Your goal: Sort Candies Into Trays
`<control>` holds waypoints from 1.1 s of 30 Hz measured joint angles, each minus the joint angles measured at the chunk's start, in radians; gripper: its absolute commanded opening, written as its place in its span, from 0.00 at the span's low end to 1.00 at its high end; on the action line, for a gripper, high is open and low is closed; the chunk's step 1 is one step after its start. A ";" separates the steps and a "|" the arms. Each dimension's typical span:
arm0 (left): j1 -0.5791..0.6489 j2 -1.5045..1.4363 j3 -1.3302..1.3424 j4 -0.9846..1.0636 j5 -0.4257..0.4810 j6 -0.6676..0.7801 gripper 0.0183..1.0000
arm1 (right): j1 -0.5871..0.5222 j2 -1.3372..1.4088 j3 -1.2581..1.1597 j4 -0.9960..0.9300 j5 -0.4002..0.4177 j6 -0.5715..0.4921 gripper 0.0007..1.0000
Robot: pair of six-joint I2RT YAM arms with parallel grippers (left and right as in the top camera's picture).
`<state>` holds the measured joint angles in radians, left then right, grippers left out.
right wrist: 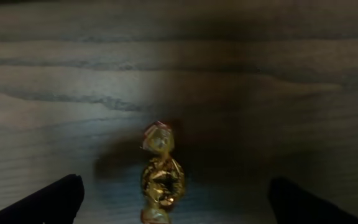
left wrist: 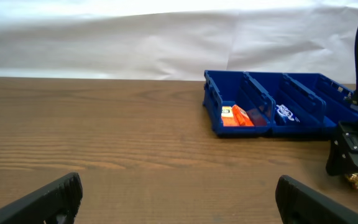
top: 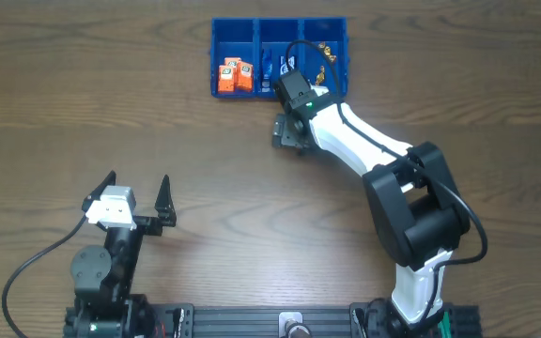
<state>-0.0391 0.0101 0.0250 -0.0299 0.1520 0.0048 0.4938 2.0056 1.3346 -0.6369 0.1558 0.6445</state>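
Note:
A blue tray [top: 338,38] with three compartments stands at the table's far middle. Orange candies [top: 236,77] lie in its left compartment, blue ones [top: 269,69] in the middle, gold ones [top: 324,58] in the right. My right gripper [top: 289,133] is low over the table just in front of the tray. It is open, with a gold-wrapped candy [right wrist: 162,173] lying on the wood between its fingers [right wrist: 48,202]. My left gripper [top: 139,194] stands open and empty at the near left, facing the tray [left wrist: 253,127] and the right gripper [left wrist: 351,152].
Bare wooden table spreads between the left gripper and the tray. The right arm [top: 364,145] slants from the near right up to the tray's front. A white sheet [left wrist: 135,37] hangs behind the table.

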 measured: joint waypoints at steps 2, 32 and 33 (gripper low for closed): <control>0.000 0.000 0.000 0.000 0.000 0.000 1.00 | 0.000 0.000 0.000 0.003 -0.003 0.002 0.85; 0.000 0.000 0.000 0.000 0.000 0.000 1.00 | 0.014 0.027 0.000 0.029 0.003 0.014 0.14; 0.000 0.000 0.000 0.000 0.000 0.000 1.00 | 0.014 0.019 -0.001 0.027 0.013 0.010 0.14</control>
<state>-0.0391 0.0101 0.0250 -0.0296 0.1520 0.0051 0.5083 2.0243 1.3338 -0.6094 0.1688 0.6544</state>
